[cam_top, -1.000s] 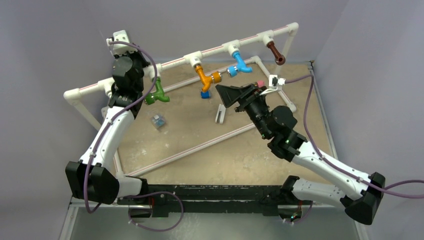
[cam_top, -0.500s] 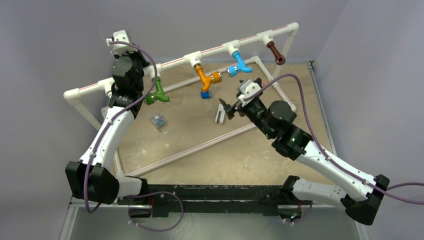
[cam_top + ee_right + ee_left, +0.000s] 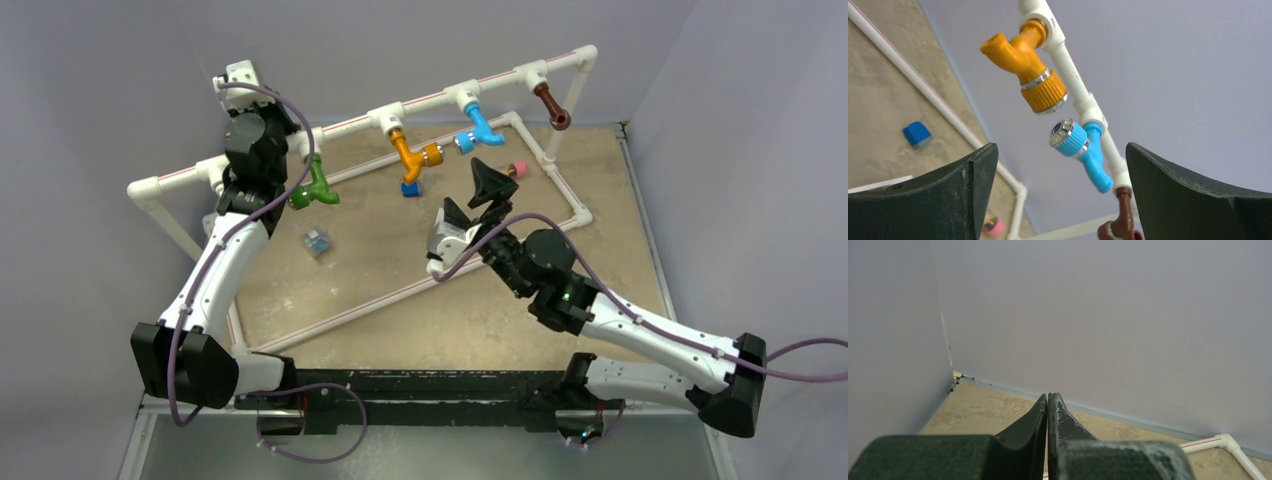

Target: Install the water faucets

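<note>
Faucets hang in a row from a raised white pipe rail (image 3: pixel 430 98) that crosses the far side of the bench (image 3: pixel 350 270) from 9 o'clock up toward 1 o'clock. Seen from the bench's middle, the green faucet (image 3: pixel 315 188) sits at about 10 o'clock, partly behind the left arm. The orange faucet (image 3: pixel 408 152) is near 12 o'clock and the blue faucet (image 3: pixel 480 128) at 1 o'clock. The brown faucet (image 3: pixel 551 104) is between 1 and 2 o'clock, by the rail's end. The orange, blue and brown ones each plug into a white tee on the rail.

The right hand (image 3: pixel 472 197) is released, its two fingers spread wide with nothing between them. It hovers over the bench at 6 o'clock of the blue faucet, pointing toward the rail. Its wrist camera shows the orange and blue nozzles ahead between the fingers, apart from both.

The left hand (image 3: pixel 1048 412) is clenched, fingers pressed together on nothing, raised near 10 o'clock and facing the back wall.

A small blue cap (image 3: pixel 411 189) lies on the bench at 6 o'clock of the orange faucet. A clear cylinder (image 3: pixel 515 168) with a pink end lies at 3 o'clock of the right hand.
</note>
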